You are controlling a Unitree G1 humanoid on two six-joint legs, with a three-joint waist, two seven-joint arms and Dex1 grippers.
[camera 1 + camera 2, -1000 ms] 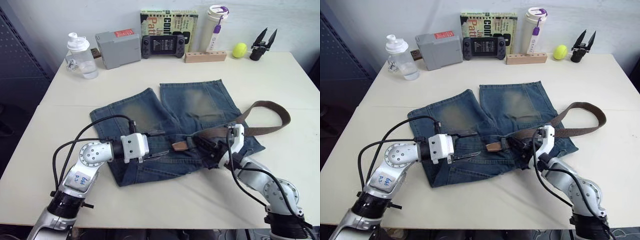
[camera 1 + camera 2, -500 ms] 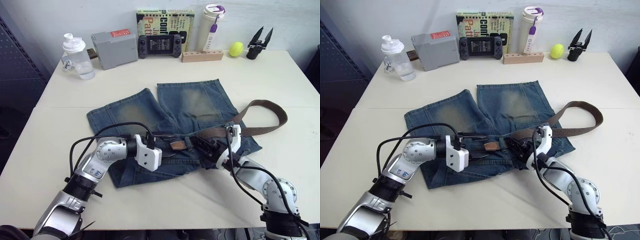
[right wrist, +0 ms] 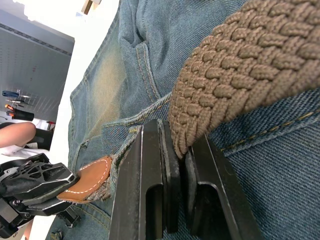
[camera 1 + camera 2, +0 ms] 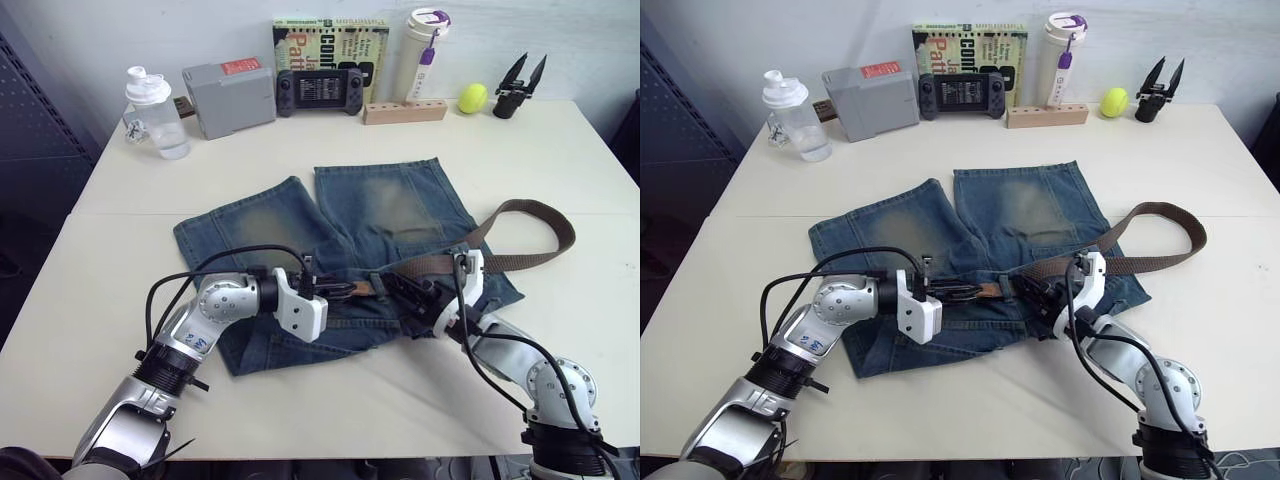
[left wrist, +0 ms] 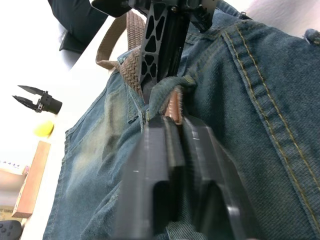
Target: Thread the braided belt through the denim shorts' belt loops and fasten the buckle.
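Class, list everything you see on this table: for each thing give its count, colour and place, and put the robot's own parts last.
denim shorts: one, faded blue, table centre.
braided belt: one, brown, tan tip at the waistband, looping off to the right.
shaker bottle: one, clear, back left.
grey box: one, back left.
game controller: one, black, back centre.
book: one, behind the controller.
wooden block: one, tan, back.
tumbler: one, white with purple, back.
ball: one, yellow, back right.
spare gripper: one, black, back right.
left end effector: shut on the belt's tan tip.
right end effector: shut on the braid.

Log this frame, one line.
left gripper: shut on belt tip | right gripper: shut on belt | shorts: flat on table
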